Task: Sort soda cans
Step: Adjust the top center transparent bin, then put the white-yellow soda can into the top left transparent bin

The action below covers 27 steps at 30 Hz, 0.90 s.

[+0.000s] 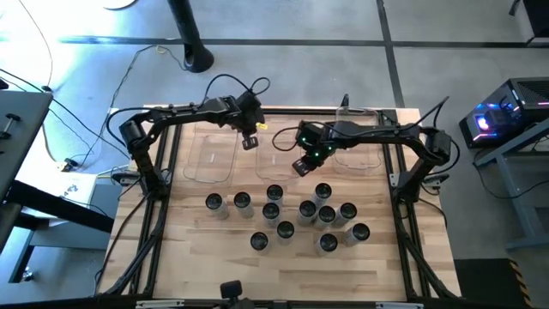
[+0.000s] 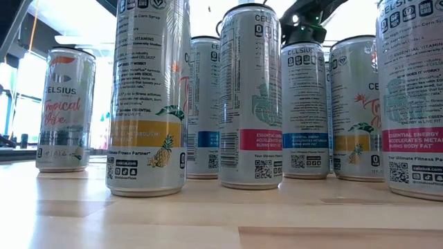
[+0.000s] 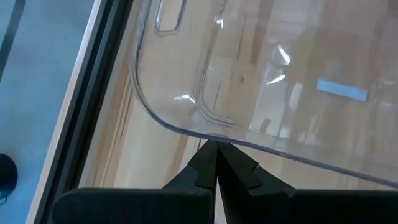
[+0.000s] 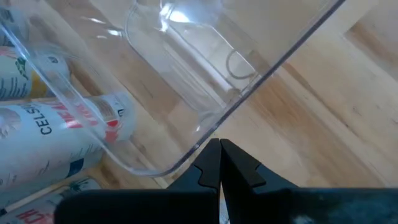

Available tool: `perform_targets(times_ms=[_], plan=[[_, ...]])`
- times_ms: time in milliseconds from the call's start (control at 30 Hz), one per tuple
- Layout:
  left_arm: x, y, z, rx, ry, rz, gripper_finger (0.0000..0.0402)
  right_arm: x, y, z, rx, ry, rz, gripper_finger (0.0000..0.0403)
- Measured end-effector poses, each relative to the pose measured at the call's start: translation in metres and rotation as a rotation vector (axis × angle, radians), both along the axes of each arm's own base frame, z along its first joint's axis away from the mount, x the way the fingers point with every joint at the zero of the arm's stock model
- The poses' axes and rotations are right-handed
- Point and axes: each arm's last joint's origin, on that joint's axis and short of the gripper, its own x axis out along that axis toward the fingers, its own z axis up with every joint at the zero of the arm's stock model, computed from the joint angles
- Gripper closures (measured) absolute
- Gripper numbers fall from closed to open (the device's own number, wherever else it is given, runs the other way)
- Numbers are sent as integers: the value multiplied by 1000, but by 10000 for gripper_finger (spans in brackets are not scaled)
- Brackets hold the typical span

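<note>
The wooden worktop (image 1: 171, 249) occupies the centre of the high view, framed by dark rails. Twelve Celsius soda cans (image 1: 306, 209) stand upright in a loose cluster in the lower middle of that frame, none touching a gripper; the leftmost can (image 1: 214, 203) stands a little apart from the rest, and the can at the right end (image 1: 359, 233) sits low right of the group. In the low view the cans (image 2: 250, 97) fill the frame in a row, white-sided with coloured label bands, all upright on the worktop. Three clear plastic bins lie along the upper part of the worktop: the left bin (image 1: 214, 156), a middle bin (image 1: 280, 142) and a right bin (image 1: 358, 146). The left gripper (image 1: 250, 140) hangs in the upper middle of the high view, between the left and middle bins, its fingers pressed together and holding the middle bin's rim; in the left wrist view the left gripper (image 3: 216, 163) points at the rounded rim of a clear bin (image 3: 186, 118). The right gripper (image 1: 300, 166) hangs just right of centre, above the can cluster, likewise pressed together and holding the middle bin's rim; its wrist view shows the tips (image 4: 220, 160) close to a clear bin corner (image 4: 155, 165), with cans (image 4: 56, 134) visible through the plastic.
</note>
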Motion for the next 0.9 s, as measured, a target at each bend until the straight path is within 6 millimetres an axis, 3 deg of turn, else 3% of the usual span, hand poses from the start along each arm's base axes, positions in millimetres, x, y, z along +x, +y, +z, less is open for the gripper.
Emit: perform_targets(times_ms=[133, 267, 500, 700, 900], plan=[[-4, -1, 6, 10, 6, 3, 401, -3, -3, 1, -47, 26, 2, 403], [-14, 0, 21, 53, 11, 35, 401, -9, -13, 17, -104, 36, -18, 403], [-49, -19, 72, 12, -63, 131, 401, -10, -27, 42, -175, 29, -21, 403], [-67, -73, 114, -91, -196, 141, 401, -9, -34, 65, -286, 32, -21, 403], [-81, -158, 126, -142, -69, 3, 401, -9, -37, 80, -312, 18, -9, 403]])
